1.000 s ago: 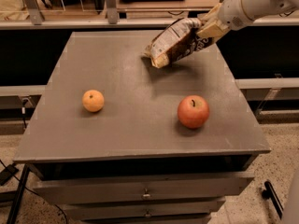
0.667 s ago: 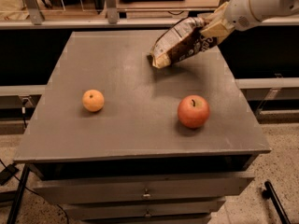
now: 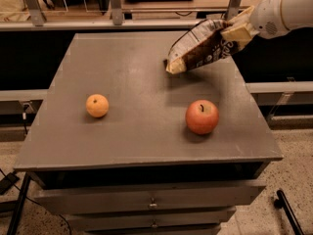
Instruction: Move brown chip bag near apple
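The brown chip bag (image 3: 200, 50) hangs tilted over the far right part of the grey table (image 3: 127, 82), its tan lower end just above the surface. My gripper (image 3: 235, 32) comes in from the upper right and is shut on the bag's upper end. The red-orange apple (image 3: 202, 116) sits on the table nearer the front right, below the bag and well apart from it.
A small orange citrus fruit (image 3: 97, 105) sits at the left of the table. The table has drawers (image 3: 151, 202) below its front edge. A rail with metal posts (image 3: 115, 4) runs behind the table.
The gripper has lifted the bag slightly and carried it a little to the right. The apple and the orange have not moved.
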Robot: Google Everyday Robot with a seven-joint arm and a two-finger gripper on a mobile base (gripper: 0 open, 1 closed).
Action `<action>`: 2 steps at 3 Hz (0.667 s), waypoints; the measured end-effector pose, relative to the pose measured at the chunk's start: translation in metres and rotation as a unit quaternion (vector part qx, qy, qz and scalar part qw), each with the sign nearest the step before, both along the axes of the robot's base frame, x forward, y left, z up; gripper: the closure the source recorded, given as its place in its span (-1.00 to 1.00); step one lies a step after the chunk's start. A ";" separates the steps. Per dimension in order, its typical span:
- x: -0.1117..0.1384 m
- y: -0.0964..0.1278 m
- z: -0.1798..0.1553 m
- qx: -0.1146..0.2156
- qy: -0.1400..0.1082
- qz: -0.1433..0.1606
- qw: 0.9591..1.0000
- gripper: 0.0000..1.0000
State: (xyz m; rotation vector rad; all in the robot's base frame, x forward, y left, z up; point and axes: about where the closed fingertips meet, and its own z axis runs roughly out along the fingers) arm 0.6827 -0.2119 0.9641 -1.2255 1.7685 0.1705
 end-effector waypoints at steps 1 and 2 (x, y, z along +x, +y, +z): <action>-0.022 0.004 0.001 0.015 0.007 0.016 1.000 1.00; -0.043 0.010 -0.002 0.035 0.018 0.039 0.998 1.00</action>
